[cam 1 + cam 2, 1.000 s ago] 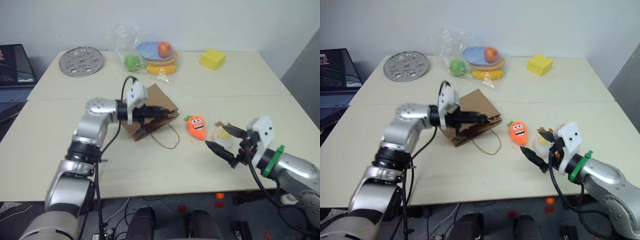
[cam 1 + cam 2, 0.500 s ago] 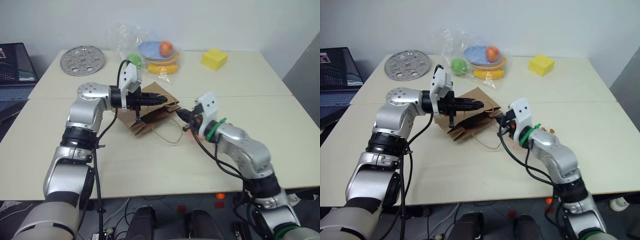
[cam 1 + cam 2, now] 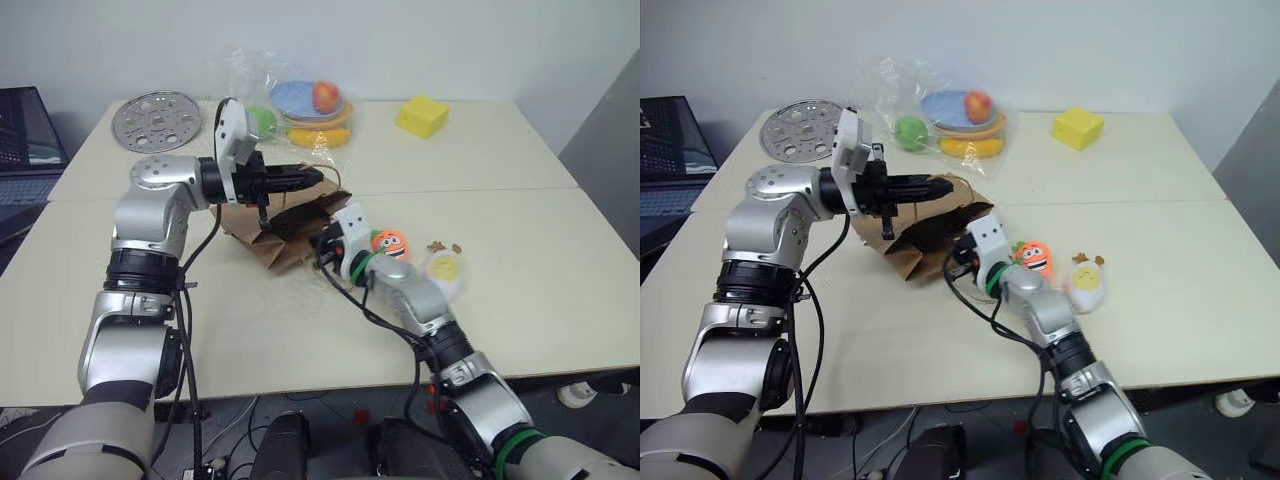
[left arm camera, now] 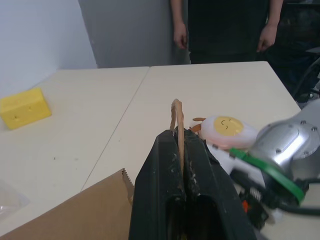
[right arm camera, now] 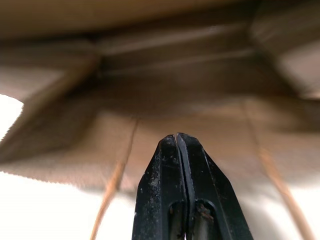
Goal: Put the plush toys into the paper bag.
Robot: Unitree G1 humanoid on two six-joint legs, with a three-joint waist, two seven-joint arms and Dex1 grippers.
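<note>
The brown paper bag (image 3: 262,228) lies on its side mid-table, its mouth facing right. My left gripper (image 3: 312,177) is shut on the bag's upper paper handle (image 4: 176,117) and holds the top flap raised. At the bag's mouth, my right gripper (image 3: 322,246) is shut with nothing between its fingers; its tips (image 5: 177,138) point into the brown interior (image 5: 175,75). The orange carrot toy (image 3: 391,242) lies on the table just right of the right wrist. The white egg toy (image 3: 443,268) with a yellow face lies further right, also seen as the egg (image 4: 227,127).
A clear plastic bag of fruit and plates (image 3: 308,104) sits at the back. A round metal disc (image 3: 156,120) is back left, a yellow block (image 3: 421,116) back right, a laptop (image 3: 20,130) far left. A person (image 4: 220,25) stands beyond the table.
My right gripper shut empty and swung left from beside the egg to the bag's mouth. The left gripper rose slightly with the handle, lifting the flap. Both toys stayed put.
</note>
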